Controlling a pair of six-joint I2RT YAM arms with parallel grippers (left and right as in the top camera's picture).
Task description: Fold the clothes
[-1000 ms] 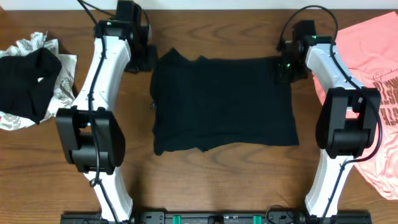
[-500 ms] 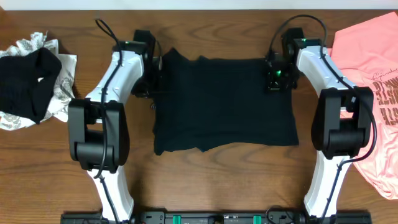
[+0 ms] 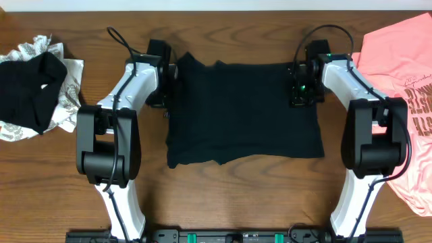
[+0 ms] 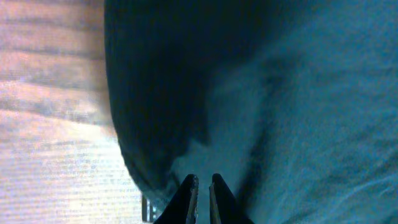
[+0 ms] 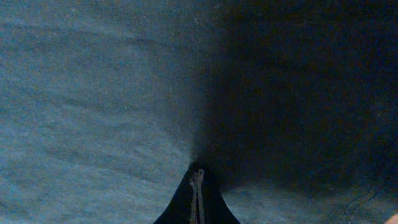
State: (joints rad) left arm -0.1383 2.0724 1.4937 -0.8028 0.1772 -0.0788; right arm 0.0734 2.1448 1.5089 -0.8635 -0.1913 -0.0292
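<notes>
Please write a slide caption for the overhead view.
Left hand and right hand reach for the black shirt.

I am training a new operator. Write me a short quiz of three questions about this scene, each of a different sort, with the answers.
1. Choose one: the middle garment, spread on the table, is A) white, B) black, C) pink.
2. True or false: the right gripper has its fingers spread wide apart.
3. Fill in: the pink shirt lies on the robot's ___ side.

Key: 1 B. 2 false, the fingers are closed together at the cloth. 3 right.
</notes>
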